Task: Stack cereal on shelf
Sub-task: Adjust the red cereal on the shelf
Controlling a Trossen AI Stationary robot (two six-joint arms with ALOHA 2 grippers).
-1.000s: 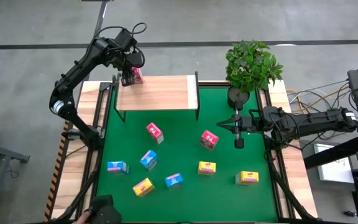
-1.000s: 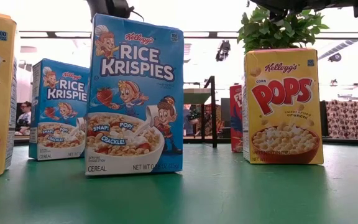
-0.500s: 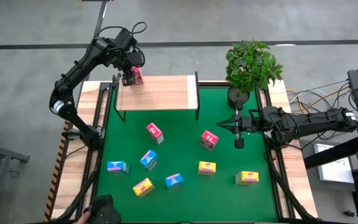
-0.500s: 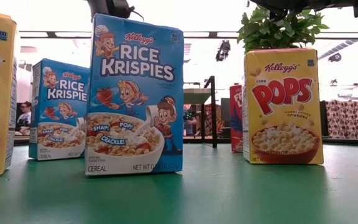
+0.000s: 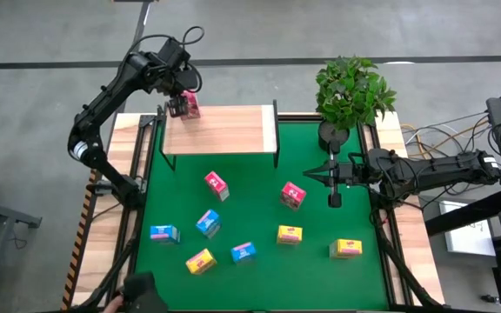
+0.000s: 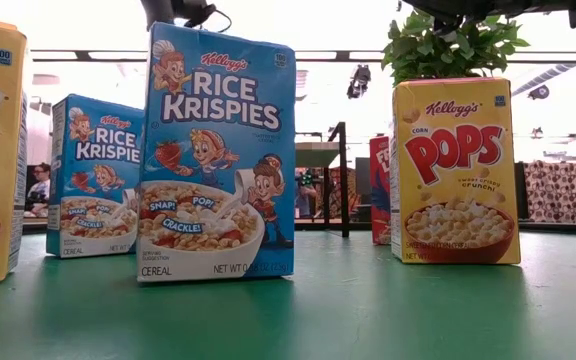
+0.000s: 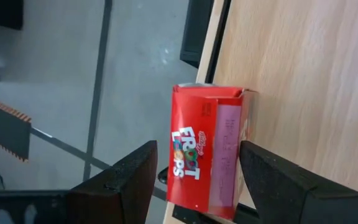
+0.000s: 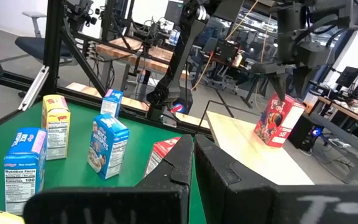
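A pink-red cereal box (image 7: 197, 158) stands upright on its base at the far left corner of the wooden shelf (image 5: 224, 130). My left gripper (image 7: 197, 148) hangs open over it, pointing steeply down, with one finger on either side of the box and a gap showing on one side. The right wrist view shows this box (image 8: 279, 118) under that gripper. Several more cereal boxes stand on the green mat: pink-red (image 5: 216, 183), blue (image 5: 208, 223) and yellow (image 5: 290, 234). My right gripper (image 5: 335, 200) waits shut and level above the mat's right side.
A potted plant (image 5: 353, 91) stands at the far right, beside the shelf. Thin black posts (image 5: 276, 109) rise at the shelf's corners. The low view shows a blue box (image 6: 218, 150) and a yellow box (image 6: 455, 170) up close. Something dark (image 5: 137, 291) sits at the near edge.
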